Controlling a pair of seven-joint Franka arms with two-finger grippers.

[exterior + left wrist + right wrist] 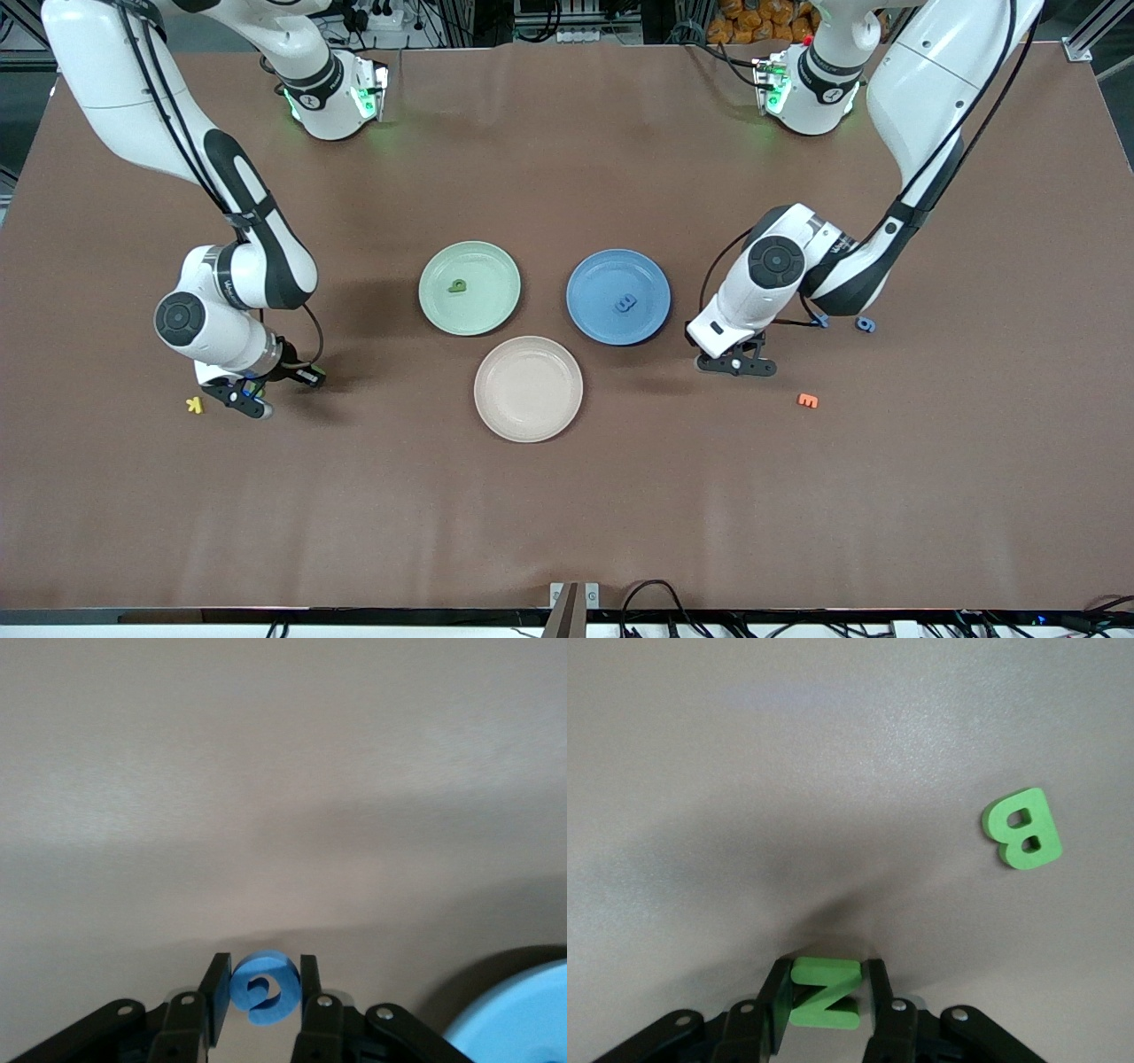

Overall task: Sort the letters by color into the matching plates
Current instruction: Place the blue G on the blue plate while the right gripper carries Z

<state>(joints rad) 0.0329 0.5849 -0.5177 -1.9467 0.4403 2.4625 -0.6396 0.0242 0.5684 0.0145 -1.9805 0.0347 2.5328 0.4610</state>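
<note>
My left gripper (735,363) (262,967) is shut on a round blue letter (266,990), over the bare table beside the blue plate (594,275) (523,1014). That plate holds one blue letter (625,303). My right gripper (244,394) (827,967) is down at the table toward the right arm's end, its fingers closing around a green letter Z (825,994). A green letter B (1021,828) lies flat close by. The pale green plate (492,266) holds one green letter (457,286). Another blue letter (865,325) lies beside the left arm's wrist.
A beige plate (528,390) sits nearer the front camera than the other two plates. A yellow K (194,405) lies right beside my right gripper. An orange letter (807,400) lies near my left gripper. A small blue piece (822,321) shows partly under the left arm.
</note>
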